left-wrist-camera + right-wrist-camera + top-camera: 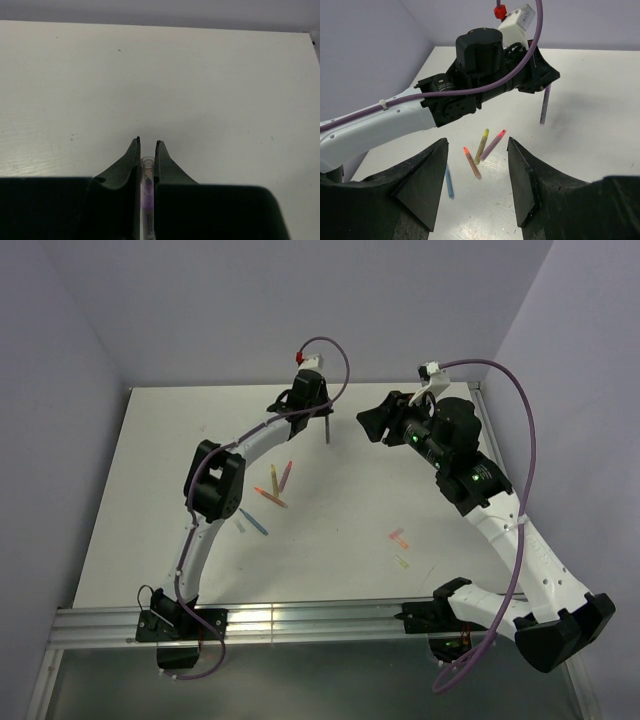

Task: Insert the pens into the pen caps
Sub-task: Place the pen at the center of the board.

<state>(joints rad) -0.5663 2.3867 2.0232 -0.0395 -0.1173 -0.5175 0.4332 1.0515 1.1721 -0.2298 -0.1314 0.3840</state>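
The left gripper (148, 144) clamps a grey-purple pen (147, 192) upright above the white table (200, 90) — while the right gripper (477, 150), jaws wide and empty, faces the loose pens (481, 145).

Walls (300, 300): plain pale lilac, closing in three sides of the table.
Table (430, 510): white, matte.
Rail (330, 622): aluminium, along the near edge.
Light: even, soft shadows.

Grey-purple pen (327, 426) upright; other pens (277, 483) flat
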